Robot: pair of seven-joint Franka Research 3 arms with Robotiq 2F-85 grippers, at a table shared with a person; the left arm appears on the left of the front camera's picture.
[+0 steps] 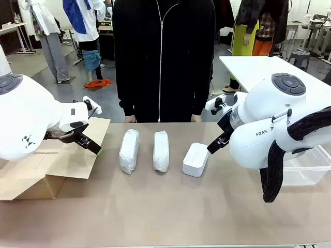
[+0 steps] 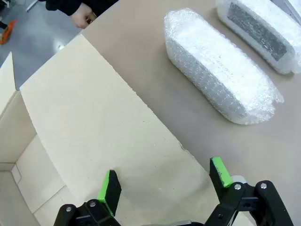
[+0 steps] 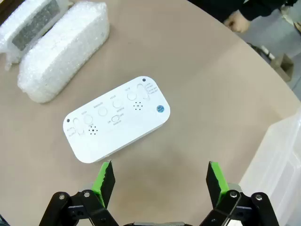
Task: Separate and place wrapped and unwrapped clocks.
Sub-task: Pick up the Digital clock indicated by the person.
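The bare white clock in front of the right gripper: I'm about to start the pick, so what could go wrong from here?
1. The unwrapped clock lies flat and skewed to the open right gripper; its grip may slip on smooth plastic.
2. A wrapped clock lies close beside it and could get nudged.
3. The clear tub is near; a swing might clip its wall.

Front cam across table (image 1: 165, 206); wrist cams close, downward; share wrapped clocks (image 1: 129, 150) (image 1: 161, 151).
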